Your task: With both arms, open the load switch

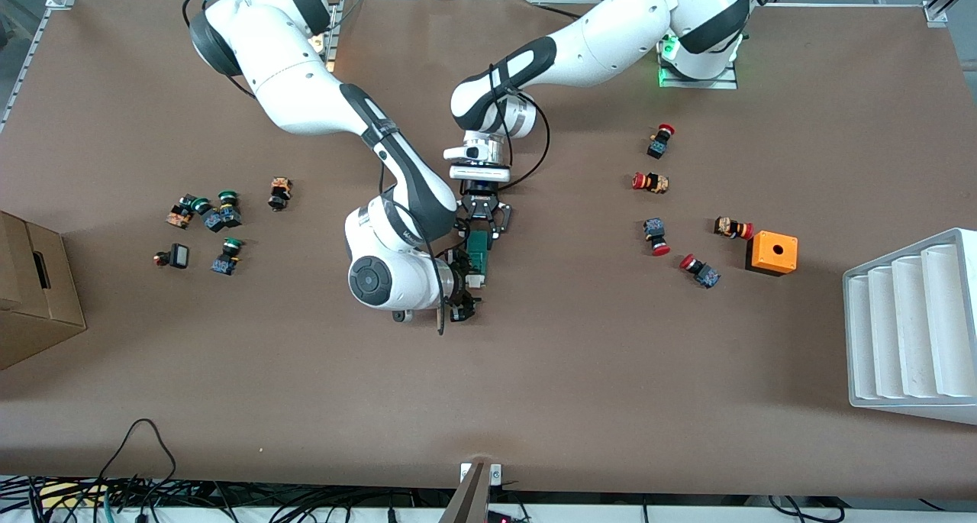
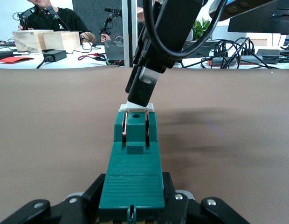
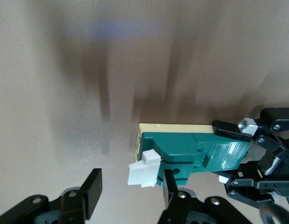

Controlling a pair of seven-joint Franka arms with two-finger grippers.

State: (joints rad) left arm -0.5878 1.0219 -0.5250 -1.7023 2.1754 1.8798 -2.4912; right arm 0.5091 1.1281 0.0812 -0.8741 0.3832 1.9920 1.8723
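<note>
Robotics lab: 2 bench-mounted arms (image 1: 305, 88), cable clutter (image 1: 114, 492), monitors (image 2: 256, 18).

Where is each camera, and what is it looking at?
Front view: high across the table, facing both white arms; the left gripper and right gripper meet at the small dark green rectangular load switch.
Left wrist view: on the left arm, looking along the switch clamped in its black fingers.
Right wrist view: on the right arm, looking down at the switch's white tab between its open fingers.
All share the switch.
</note>
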